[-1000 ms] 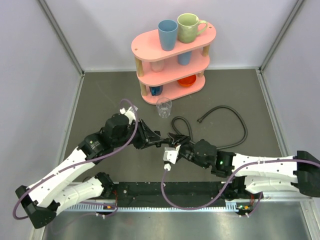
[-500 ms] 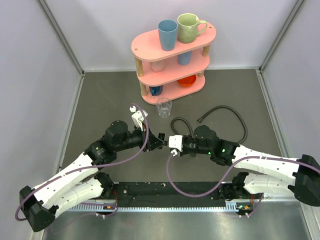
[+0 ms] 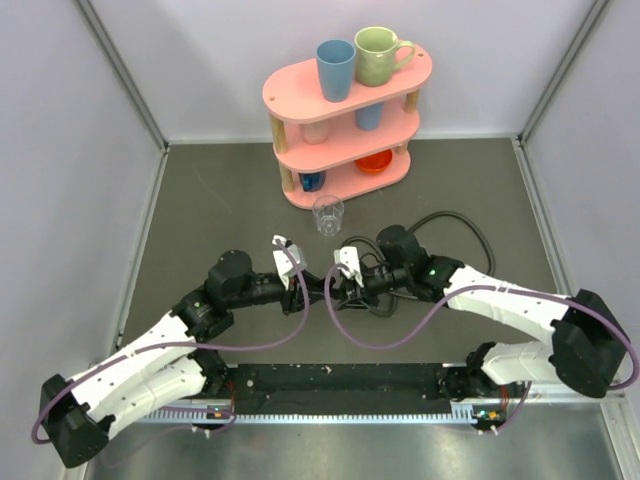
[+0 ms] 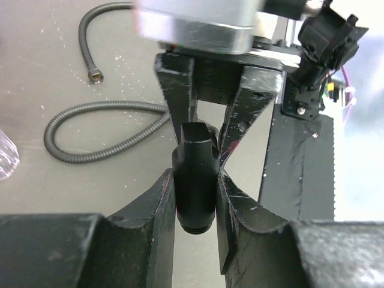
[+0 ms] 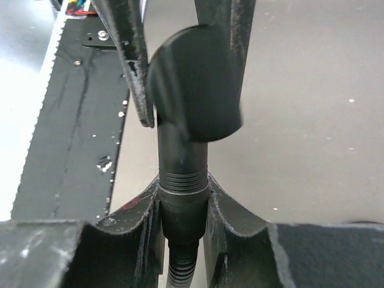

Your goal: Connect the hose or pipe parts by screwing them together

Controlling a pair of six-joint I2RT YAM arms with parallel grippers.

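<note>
A short black pipe part hangs between my two grippers above the table's middle. My left gripper is shut on its body, and a threaded end sticks out toward the camera. Shut on the knurled end fitting of a black ribbed hose, my right gripper faces the left one. Fitting and pipe part stand at an angle to each other and touch, with a band of thread showing at the joint. In the top view the left gripper and right gripper meet tip to tip.
The hose's slack lies curled on the table with its free end beyond. A clear glass stands just past the grippers, and a pink three-tier shelf with cups behind it. A black rail runs along the near edge.
Both wrists have rolled, so their white camera mounts now point up. The right arm has swung toward the far side, dragging the hose. Both grippers have stayed shut.
</note>
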